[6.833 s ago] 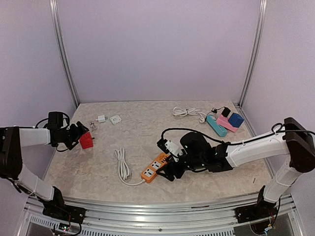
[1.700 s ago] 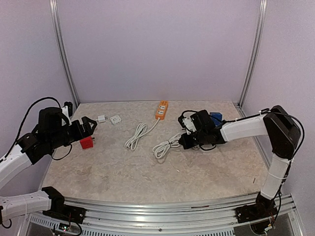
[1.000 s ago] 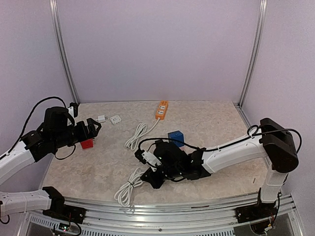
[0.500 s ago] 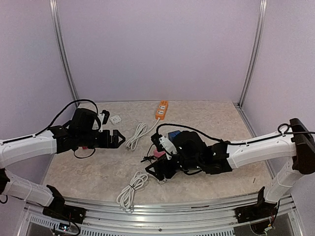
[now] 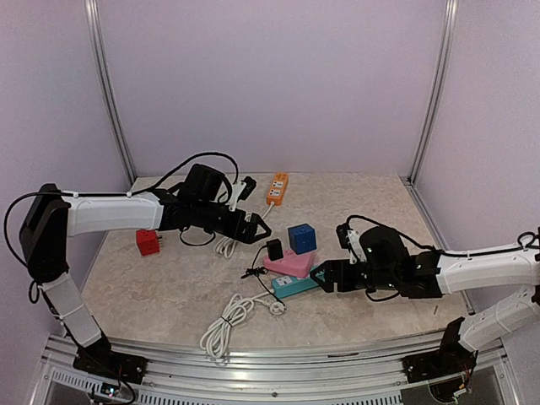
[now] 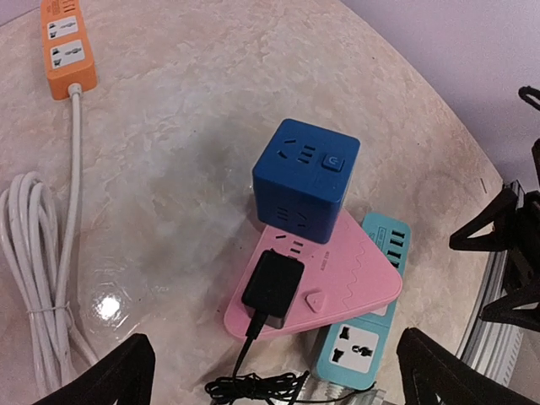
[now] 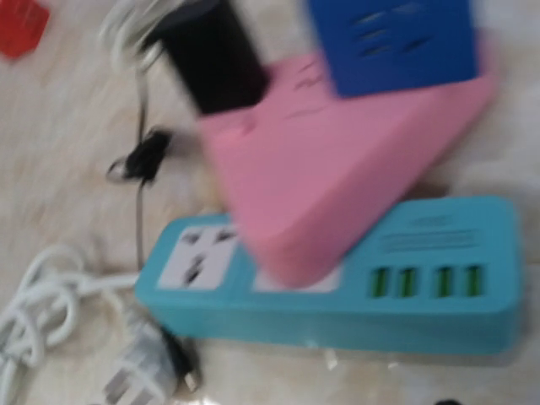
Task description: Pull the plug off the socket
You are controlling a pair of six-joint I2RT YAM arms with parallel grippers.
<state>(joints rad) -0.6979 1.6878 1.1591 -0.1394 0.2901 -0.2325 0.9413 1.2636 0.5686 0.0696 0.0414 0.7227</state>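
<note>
A black plug [image 5: 274, 249] sits plugged into a pink triangular socket [image 5: 293, 265] in the middle of the table. Its thin black cord is bunched in front. In the left wrist view the plug [image 6: 272, 285] stands on the pink socket [image 6: 346, 283] below centre. My left gripper [image 5: 258, 230] is open and empty, just left of the plug; its fingertips [image 6: 114, 380] frame the bottom corners. My right gripper [image 5: 324, 276] is open and empty, right of the socket. The blurred right wrist view shows the plug [image 7: 211, 55] and the socket [image 7: 329, 160].
A blue cube socket [image 5: 301, 237] rests on the pink socket's far side. A teal power strip [image 5: 295, 285] lies under its near edge. An orange power strip [image 5: 276, 188] lies at the back, its white cable [image 5: 226, 245] by my left gripper. A coiled white cable [image 5: 224, 325] is front left, a red cube [image 5: 148, 242] left.
My left arm has reached right, toward the plug. My right arm has drawn back to the right, uncovering the pink socket, blue cube and teal strip.
</note>
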